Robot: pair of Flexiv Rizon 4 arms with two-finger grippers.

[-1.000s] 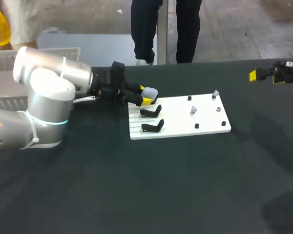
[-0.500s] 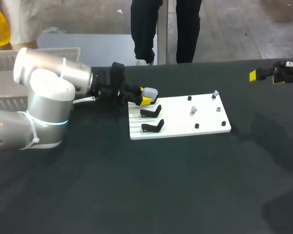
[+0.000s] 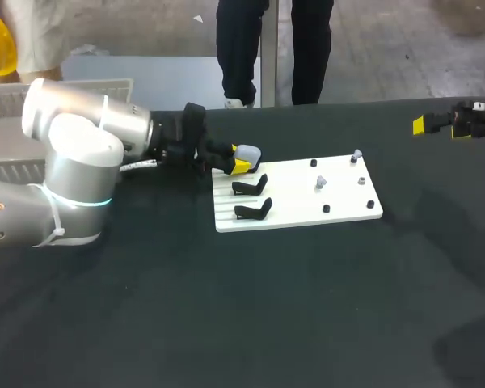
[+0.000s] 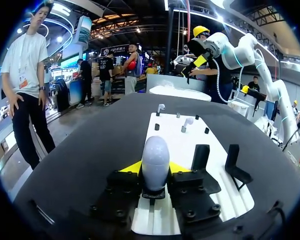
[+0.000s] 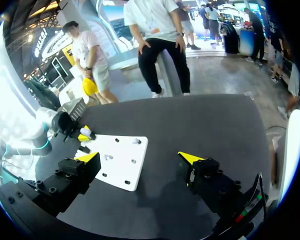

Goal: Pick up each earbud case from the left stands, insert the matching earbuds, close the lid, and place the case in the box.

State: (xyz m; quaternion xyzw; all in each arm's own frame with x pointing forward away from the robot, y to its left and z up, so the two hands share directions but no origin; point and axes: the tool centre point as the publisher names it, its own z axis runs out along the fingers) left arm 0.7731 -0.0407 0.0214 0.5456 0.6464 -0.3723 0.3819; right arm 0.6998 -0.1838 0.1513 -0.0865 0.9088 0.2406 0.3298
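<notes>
A grey earbud case [image 3: 248, 152] rests on the rearmost stand at the left end of the white board [image 3: 307, 206]. My left gripper [image 3: 241, 162] is shut on it. In the left wrist view the case [image 4: 155, 159] stands upright between the two yellow tips, both touching it. Two empty black stands [image 3: 250, 186] [image 3: 254, 211] lie nearer the front. Small grey earbuds [image 3: 321, 183] [image 3: 356, 155] sit on pegs on the board's right half. My right gripper [image 3: 438, 124] hovers open far to the right, and its wrist view shows the gripper [image 5: 140, 159] with nothing between its fingers.
A white basket [image 3: 4, 105] stands at the back left, partly hidden behind my left arm. Small black pegs dot the board's right half. Black tabletop surrounds the board on all sides.
My left gripper's fingers have drawn in around the earbud case on its stand. The right arm has not moved.
</notes>
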